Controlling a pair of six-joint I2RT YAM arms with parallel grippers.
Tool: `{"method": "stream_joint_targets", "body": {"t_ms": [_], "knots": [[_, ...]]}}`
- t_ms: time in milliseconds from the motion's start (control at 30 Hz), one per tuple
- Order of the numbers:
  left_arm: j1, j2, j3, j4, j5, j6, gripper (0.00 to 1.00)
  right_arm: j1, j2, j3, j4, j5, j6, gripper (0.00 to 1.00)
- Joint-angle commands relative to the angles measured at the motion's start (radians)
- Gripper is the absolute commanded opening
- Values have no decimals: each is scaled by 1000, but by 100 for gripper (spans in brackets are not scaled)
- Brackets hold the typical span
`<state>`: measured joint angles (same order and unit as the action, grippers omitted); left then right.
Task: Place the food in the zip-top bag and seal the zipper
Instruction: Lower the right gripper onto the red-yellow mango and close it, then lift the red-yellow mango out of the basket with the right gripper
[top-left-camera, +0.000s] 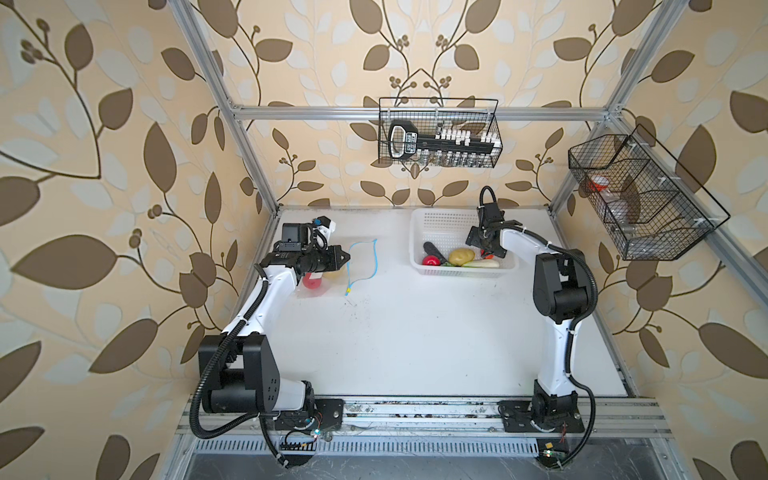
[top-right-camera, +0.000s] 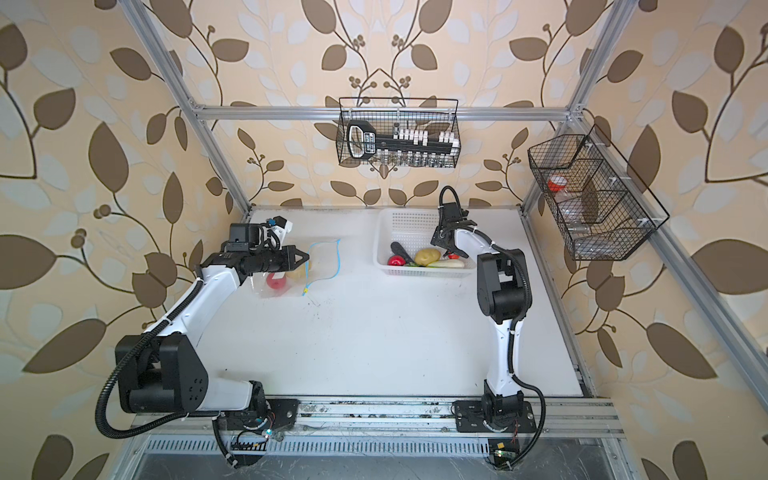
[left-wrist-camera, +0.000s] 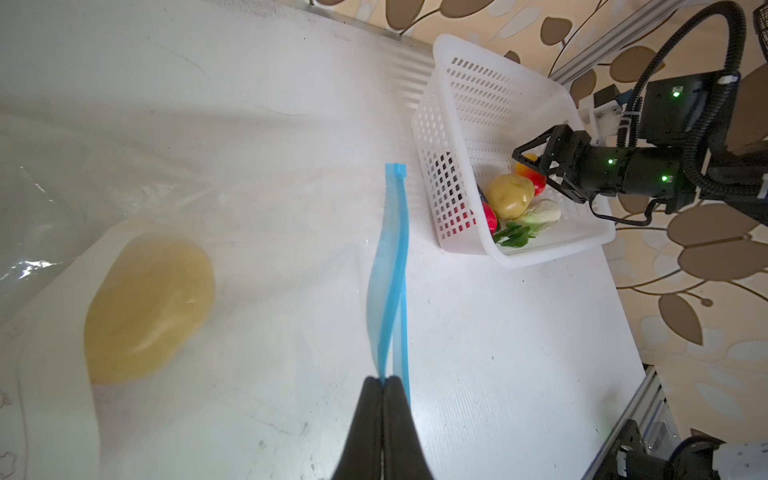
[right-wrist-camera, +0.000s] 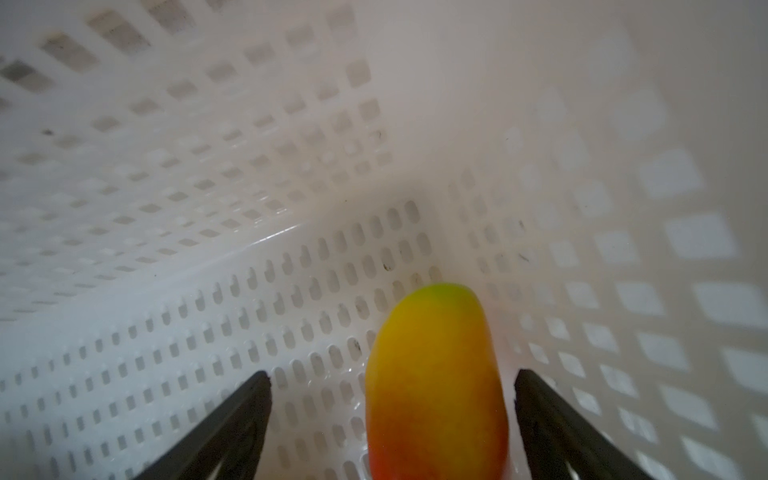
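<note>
1. The zipper (left-wrist-camera: 390, 270) of the bag (left-wrist-camera: 62, 174) (potato (left-wrist-camera: 149, 307) and tomato (top-right-camera: 275, 281) inside) is clamped by the fully closed left fingers (left-wrist-camera: 368, 419), well left of the basket (left-wrist-camera: 540, 255).
2. Inside the basket, the red-yellow fruit (right-wrist-camera: 436, 374) is straddled by wide-open right fingers (right-wrist-camera: 237, 415), nothing gripped.

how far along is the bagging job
Done: a tomato and a potato lie in the bag.
In hand: left gripper is shut on one lip of the zipper, holding the mouth open; right gripper stands open around the fruit in the basket, not gripping yet.
Left: fruit, eggplant, second tomato, second potato and radish; zipper unsealed.
</note>
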<state>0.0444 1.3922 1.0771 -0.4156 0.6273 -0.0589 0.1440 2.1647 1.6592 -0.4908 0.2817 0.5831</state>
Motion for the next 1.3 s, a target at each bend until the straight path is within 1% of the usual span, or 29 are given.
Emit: {"method": "stream_joint_targets", "body": {"t_ms": [0,33,233,267,333,367,533,633,700,1100,1267], "knots": [[-9,4,11,4,22,8,0,-8,35,34,-10,15,5,84],[-9,5,9,5,22,10,0,-6,38,33,-8,14,5,82],[-9,6,4,6,18,15,0,-11,48,31,7,3,1,81],[-9,7,7,7,18,14,0,-13,50,31,10,2,1,79],[-10,7,7,6,18,14,0,-14,53,30,13,-4,1,62],[-10,8,6,5,18,13,0,-16,53,30,14,-7,1,58],[-10,9,6,5,22,13,0,-16,48,15,23,-16,3,54],[-9,8,8,4,21,13,0,-16,38,5,34,-22,4,53],[-9,6,8,3,20,14,0,-17,33,4,34,-31,4,46],[-9,7,10,1,25,13,0,-13,-41,-40,36,-51,-4,45],[-9,10,16,-10,23,16,0,-7,-101,-95,59,-60,-9,45]]}}
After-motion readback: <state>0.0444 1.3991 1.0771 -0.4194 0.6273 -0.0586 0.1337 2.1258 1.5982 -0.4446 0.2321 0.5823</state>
